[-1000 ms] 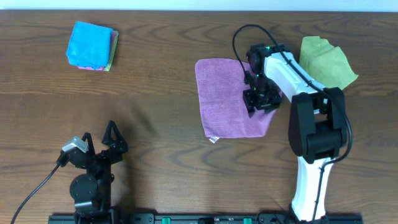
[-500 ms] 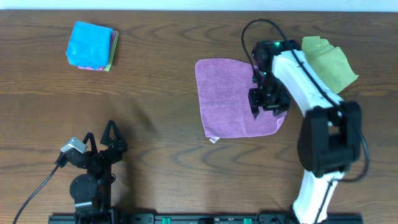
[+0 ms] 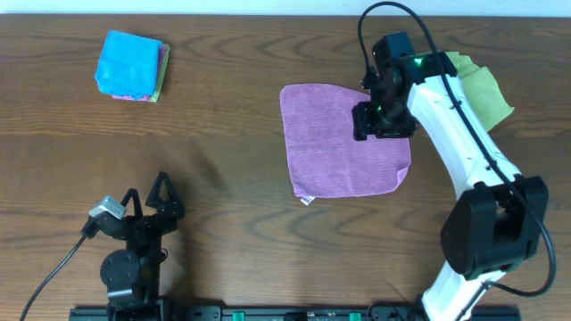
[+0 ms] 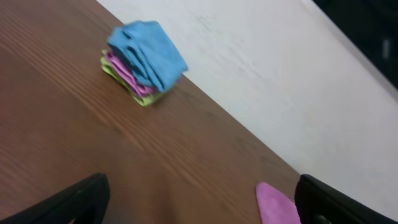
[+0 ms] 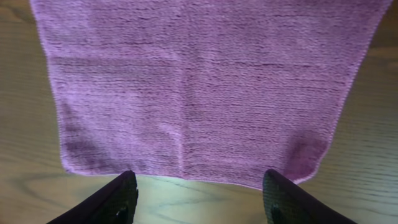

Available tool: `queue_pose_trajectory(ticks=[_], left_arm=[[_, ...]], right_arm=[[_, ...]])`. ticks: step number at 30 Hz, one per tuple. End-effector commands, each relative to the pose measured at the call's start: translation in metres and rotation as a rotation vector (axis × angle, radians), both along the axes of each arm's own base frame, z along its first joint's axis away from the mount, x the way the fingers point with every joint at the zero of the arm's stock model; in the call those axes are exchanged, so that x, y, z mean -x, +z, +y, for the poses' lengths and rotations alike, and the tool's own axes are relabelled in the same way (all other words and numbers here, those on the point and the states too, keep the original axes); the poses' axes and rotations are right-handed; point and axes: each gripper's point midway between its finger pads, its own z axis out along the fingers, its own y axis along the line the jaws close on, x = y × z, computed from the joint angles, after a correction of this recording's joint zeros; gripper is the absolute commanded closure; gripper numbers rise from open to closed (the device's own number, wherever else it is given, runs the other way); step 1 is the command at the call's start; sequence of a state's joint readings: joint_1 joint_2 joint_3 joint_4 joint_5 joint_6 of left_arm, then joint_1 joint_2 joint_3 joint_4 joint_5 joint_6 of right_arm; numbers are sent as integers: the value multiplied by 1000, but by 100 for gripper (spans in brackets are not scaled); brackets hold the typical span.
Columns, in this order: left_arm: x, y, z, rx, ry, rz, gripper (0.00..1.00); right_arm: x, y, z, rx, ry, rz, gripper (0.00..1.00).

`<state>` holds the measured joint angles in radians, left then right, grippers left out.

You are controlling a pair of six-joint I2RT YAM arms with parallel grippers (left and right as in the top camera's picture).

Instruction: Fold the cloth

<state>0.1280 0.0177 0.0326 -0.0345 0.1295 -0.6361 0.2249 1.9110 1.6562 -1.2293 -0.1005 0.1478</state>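
A purple cloth (image 3: 332,143) lies flat on the wooden table, right of centre; it fills the right wrist view (image 5: 199,81). My right gripper (image 3: 381,120) hovers over the cloth's right edge, open and empty; its fingers (image 5: 199,199) frame the cloth's near edge. My left gripper (image 3: 147,203) rests at the front left, open and empty, far from the cloth. In the left wrist view (image 4: 199,205) a corner of the purple cloth (image 4: 277,204) shows between the fingers.
A stack of folded cloths, blue on top (image 3: 131,64), sits at the far left; it also shows in the left wrist view (image 4: 144,61). A green cloth (image 3: 477,89) lies at the far right behind my right arm.
My right gripper has moved from the cloth's lower right part toward the far right edge. The cloth's right side now lies spread flat. The left arm has not moved.
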Motion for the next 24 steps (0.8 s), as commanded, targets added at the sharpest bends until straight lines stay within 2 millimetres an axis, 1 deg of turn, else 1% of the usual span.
queue_pose_trajectory(ticks=[1, 2, 3, 4, 5, 7, 8, 9, 10, 12, 14, 16, 18, 21, 24], left_arm=[[0, -17, -24, 69, -128, 44, 10], [1, -17, -30, 74, -169, 42, 12], [1, -16, -37, 78, -205, 43, 10], [3, -16, -43, 84, -244, 41, 3], [4, -15, -51, 89, -287, 41, 5], [8, -14, -66, 86, -380, 37, 4], [11, -13, -74, 64, -432, 32, 0], [15, -12, -83, 23, -497, 21, 5], [18, -12, -89, -7, -537, 13, 7], [20, -12, -92, -14, -563, 14, 8], [20, -9, -92, -18, -562, 6, 8], [18, 3, -92, -36, -562, -36, 8], [17, 18, -92, -62, -562, -71, 9], [12, 28, -92, -100, -570, -52, 9], [3, 37, -97, -167, -620, -15, 9]], right_arm=[[0, 3, 7, -39, 18, -2, 36], [0, 3, 7, -39, 25, -4, 37], [0, 3, 6, -38, 38, -7, 39], [-1, 3, 6, -37, 54, -11, 41], [-1, 5, 5, -37, 67, -19, 42], [-4, 11, 3, -37, 71, -44, 45], [-7, 15, 0, -33, 65, -67, 46], [-11, 25, -5, -23, 54, -109, 45], [-15, 34, -10, -20, 44, -147, 45], [-19, 60, -18, -32, 20, -234, 42], [-19, 89, -26, -44, -2, -323, 40], [-13, 121, -33, -54, -19, -413, 37], [-2, 149, -38, -63, -26, -490, 34], [16, 178, -40, -73, -26, -563, 32], [27, 193, -41, -78, -26, -600, 32]])
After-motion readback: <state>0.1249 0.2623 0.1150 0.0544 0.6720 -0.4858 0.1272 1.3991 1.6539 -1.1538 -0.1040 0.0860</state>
